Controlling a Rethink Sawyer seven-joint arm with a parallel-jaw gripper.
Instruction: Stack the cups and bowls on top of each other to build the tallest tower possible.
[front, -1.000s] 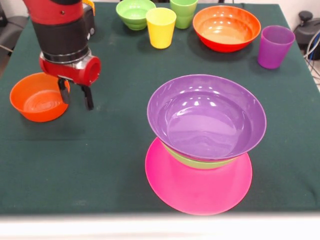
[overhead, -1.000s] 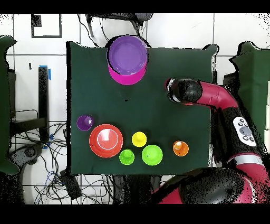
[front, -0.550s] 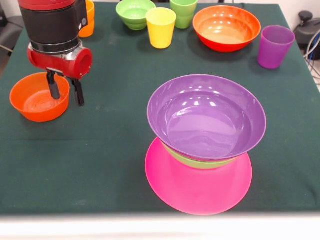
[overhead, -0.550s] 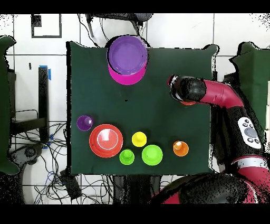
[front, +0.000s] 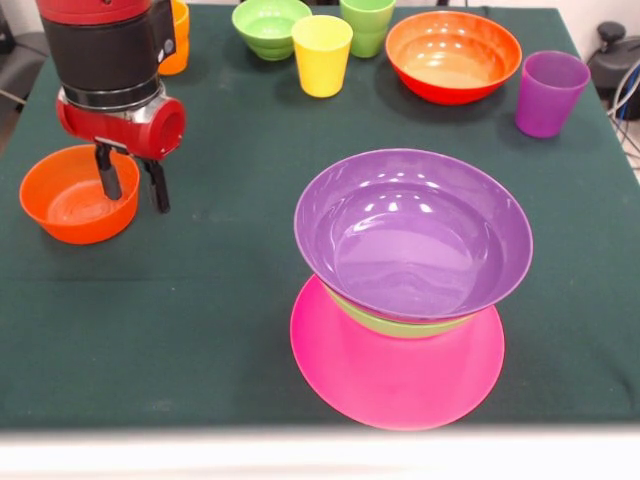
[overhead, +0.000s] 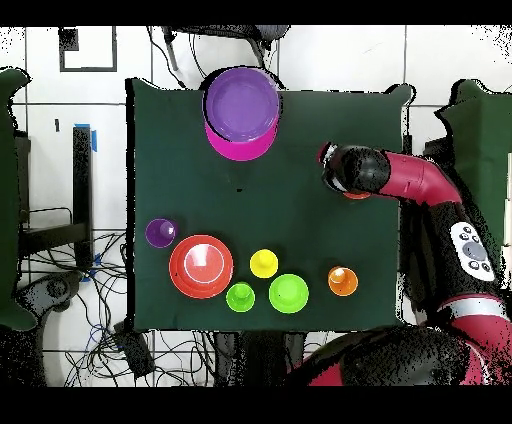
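The tower (front: 410, 290) stood three pieces high near the front edge of the green-covered bench (front: 200, 330): a wide pink plate (front: 395, 385) at the base, a light green bowl (front: 400, 322) showing only as a thin rim above it, and a glossy purple bowl (front: 413, 232) nested on top, mouth up and catching the room lights. From overhead the same stack appeared as a purple disc over a pink crescent (overhead: 240, 148) at the bench's far edge.

The robot's hand (front: 130, 185) hung over the right side of a small orange-red bowl (front: 72, 200), its two black fingers (front: 108, 172) apart and grasping nothing; one finger sat over the bowl's inside, the other over or just outside its rim.

The remaining pieces lined the far side in the front view: an orange cup (front: 176, 38) partly hidden behind the arm, a small ribbed green bowl (front: 268, 24), a yellow cup (front: 321, 54), a light green cup (front: 366, 22), a larger orange-red bowl (front: 452, 54) and a purple cup (front: 549, 92), all upright and well apart from the tower.
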